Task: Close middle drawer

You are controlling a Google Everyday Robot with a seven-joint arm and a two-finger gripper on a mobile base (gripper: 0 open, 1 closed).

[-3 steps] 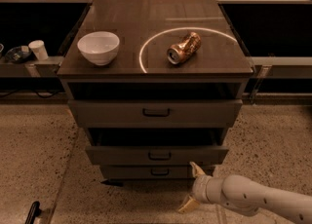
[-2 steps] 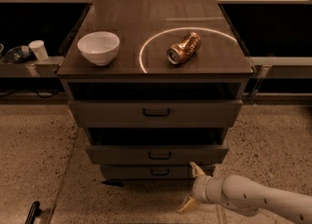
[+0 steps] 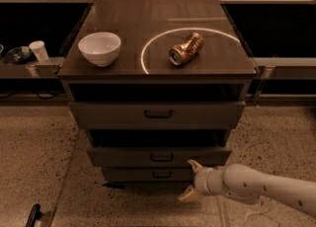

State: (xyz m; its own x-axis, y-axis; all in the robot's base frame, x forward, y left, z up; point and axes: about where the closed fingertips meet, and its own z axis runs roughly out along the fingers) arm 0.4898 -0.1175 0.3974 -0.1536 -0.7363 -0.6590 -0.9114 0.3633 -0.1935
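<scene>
The middle drawer (image 3: pixel 159 156) is observed pulled out, at lower centre of the frame. The gripper (image 3: pixel 189 180) is located just right of its handle, at the front's lower right edge. The jaws are spread open, with nothing held. Compared with the earlier frame, the gripper is noted slightly higher; the drawer is unmoved.

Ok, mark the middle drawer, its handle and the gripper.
middle drawer (image 3: pixel 118 156): camera view, left part of its front panel.
handle (image 3: pixel 162 157): camera view, centre of the dark bar.
gripper (image 3: pixel 188 180): camera view, midway between its open fingertips, below that drawer's front.
</scene>
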